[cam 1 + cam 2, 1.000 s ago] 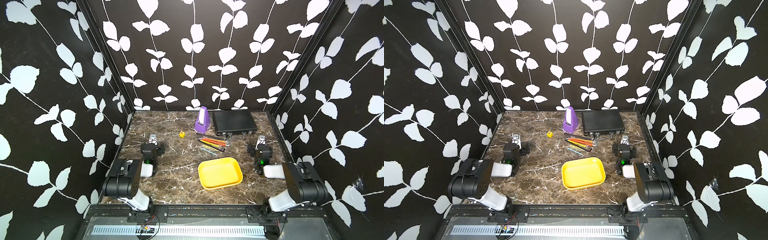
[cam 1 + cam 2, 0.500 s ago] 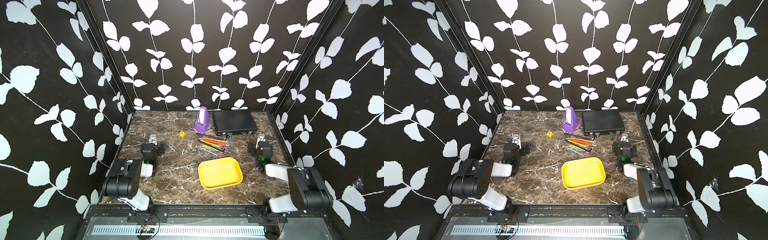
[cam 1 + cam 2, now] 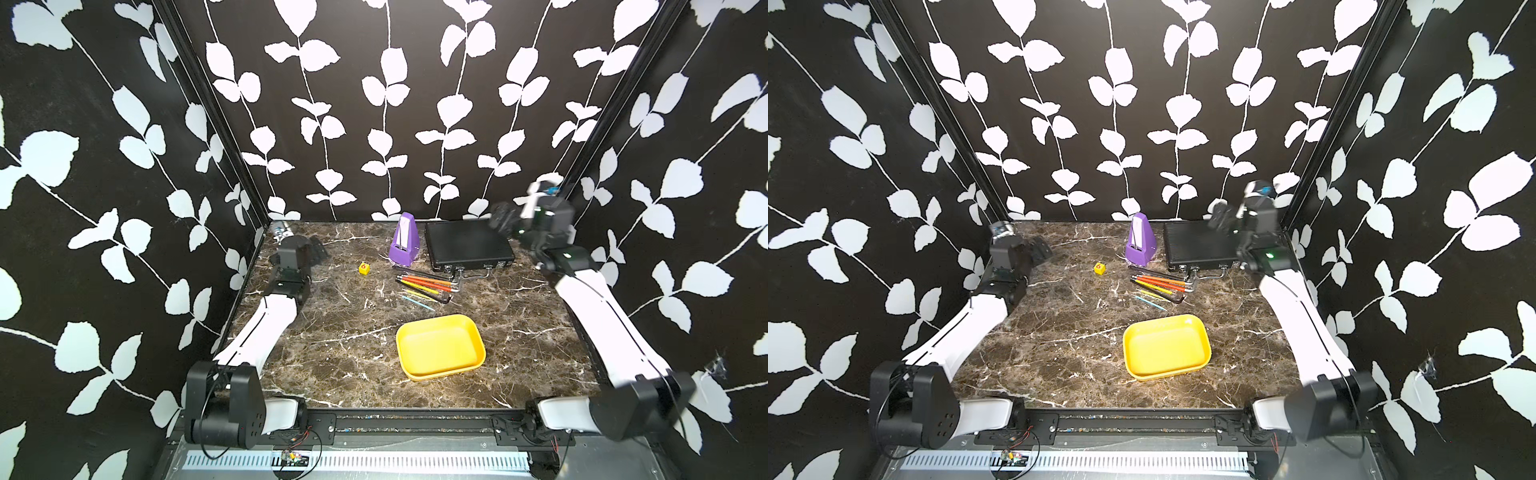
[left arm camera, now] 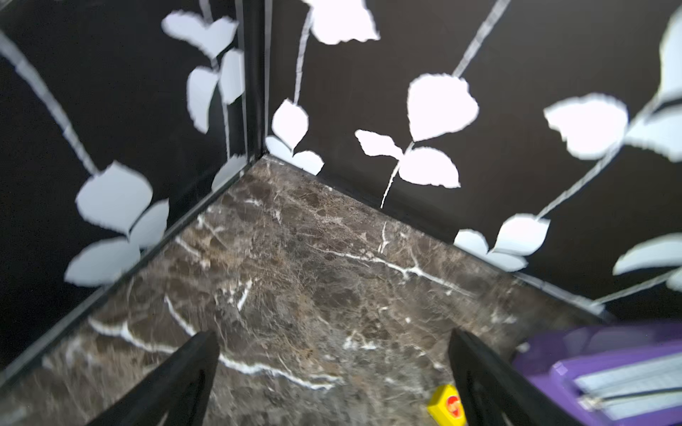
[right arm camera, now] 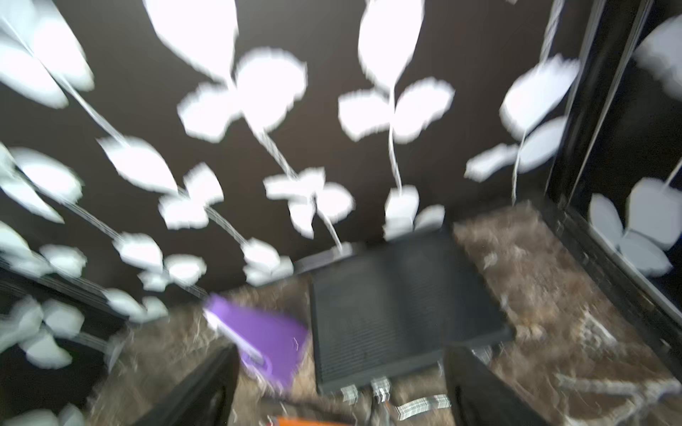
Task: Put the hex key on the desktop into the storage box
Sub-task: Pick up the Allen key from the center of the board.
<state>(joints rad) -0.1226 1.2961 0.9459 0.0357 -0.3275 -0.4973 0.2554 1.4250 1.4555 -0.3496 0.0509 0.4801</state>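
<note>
Now approach step; next: drop over one key, pinch its shaft. Coloured L-shaped metal hex keys (image 3: 424,284) lie fanned on dark brown marble surface (image 3: 332,332), near empty shallow yellow plastic storage box (image 3: 438,347). Both left claw (image 4: 332,337) & right claw (image 5: 339,354): jaws apart, empty. Vs 1 s ago: arms unfolded, reaching back.

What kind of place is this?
Probably a robot test booth: left arm and right arm mounted at the front of the desktop, leaf-print walls on three sides, and staged props like the storage box.
</note>
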